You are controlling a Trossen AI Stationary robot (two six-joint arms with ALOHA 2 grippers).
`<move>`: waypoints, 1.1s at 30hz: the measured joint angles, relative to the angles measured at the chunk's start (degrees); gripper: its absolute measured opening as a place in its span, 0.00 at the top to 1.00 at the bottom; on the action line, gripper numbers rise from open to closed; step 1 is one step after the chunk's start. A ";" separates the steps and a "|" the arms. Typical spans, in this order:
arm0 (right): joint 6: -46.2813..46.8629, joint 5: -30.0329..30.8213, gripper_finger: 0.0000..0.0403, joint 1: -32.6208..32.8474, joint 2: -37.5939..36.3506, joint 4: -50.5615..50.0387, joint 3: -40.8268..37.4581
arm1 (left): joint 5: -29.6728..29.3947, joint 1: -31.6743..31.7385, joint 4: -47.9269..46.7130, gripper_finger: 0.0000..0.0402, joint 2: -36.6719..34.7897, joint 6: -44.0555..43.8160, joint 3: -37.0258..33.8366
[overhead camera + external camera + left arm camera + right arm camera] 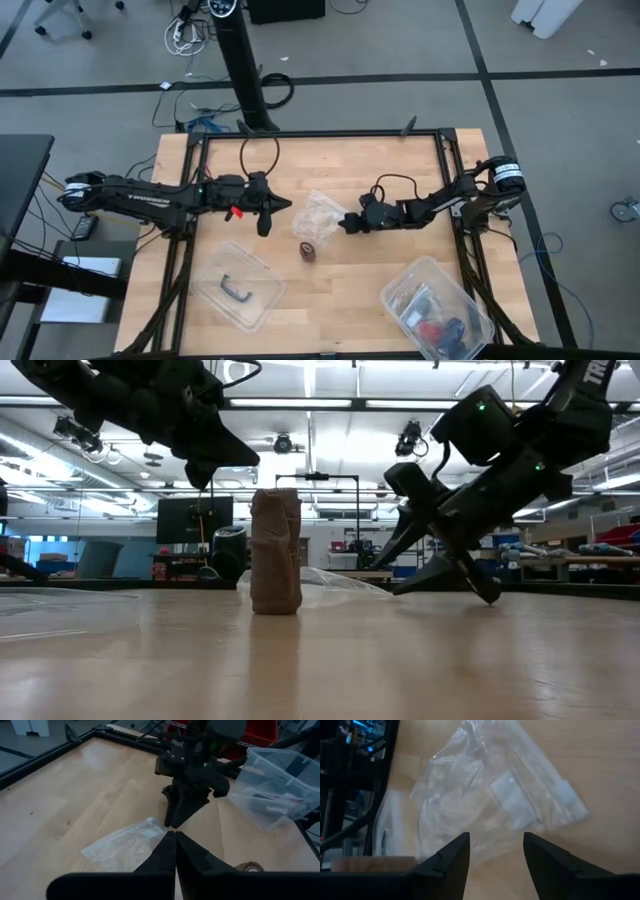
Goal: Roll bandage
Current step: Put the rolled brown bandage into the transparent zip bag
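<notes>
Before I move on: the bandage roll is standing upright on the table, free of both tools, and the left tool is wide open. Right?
Not quite. The left tool is shut, its fingers pressed together in the left wrist view. The rest holds: the bandage roll stands upright on the table, free of both tools.

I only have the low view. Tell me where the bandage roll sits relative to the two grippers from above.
Observer: From above, the bandage roll stands on end on the table, between the two arms and nearer the front edge than either gripper.
Operator: Report the left gripper's state.
Observer: The left gripper is shut and holds nothing; its wrist view shows the fingers pressed together above the clear plastic bag.
Operator: Now the right one.
Observer: The right gripper is open, with the clear plastic bag on the wood just ahead of its fingers and nothing between them.
Operator: Name what else is on the table.
Observer: Two clear plastic tubs: one at front left, one at front right with items inside.
</notes>
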 joint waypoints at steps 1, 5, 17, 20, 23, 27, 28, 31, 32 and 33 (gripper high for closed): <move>0.20 -0.73 0.54 -0.36 0.04 -0.10 0.10 | 0.02 0.20 0.04 0.98 0.00 0.04 0.00; 2.81 -2.26 0.54 -0.77 0.01 -0.45 0.22 | 0.04 1.38 -0.20 0.98 -0.02 0.09 0.00; 10.06 -8.15 0.54 1.01 0.22 -2.73 2.86 | 0.66 2.85 -1.46 0.98 -0.02 -1.31 0.00; 12.02 -6.72 0.54 1.44 1.98 -3.86 3.65 | 0.68 2.85 -1.69 0.98 -0.02 -1.35 0.00; 12.47 -5.96 0.54 0.10 4.91 0.41 4.94 | 0.68 2.85 -1.64 0.98 -0.02 -1.36 0.00; 8.58 -6.08 0.54 -2.39 10.05 7.60 7.48 | 1.17 2.85 -1.75 0.98 -0.04 -1.36 0.00; 5.90 -6.69 0.54 -3.04 11.03 9.33 8.11 | 1.37 2.85 -1.71 0.98 -0.04 -1.34 0.00; -0.47 -6.64 0.55 -4.49 14.08 12.71 10.87 | 1.58 2.84 -1.73 0.98 -0.04 -0.98 -0.01; -2.72 -6.06 0.58 -4.76 15.00 13.26 11.84 | 1.69 2.82 -1.57 0.98 -0.04 -0.82 -0.02; -5.26 -5.53 0.60 -4.95 15.80 13.44 12.88 | 1.70 2.83 -1.28 0.98 -0.04 -0.45 -0.01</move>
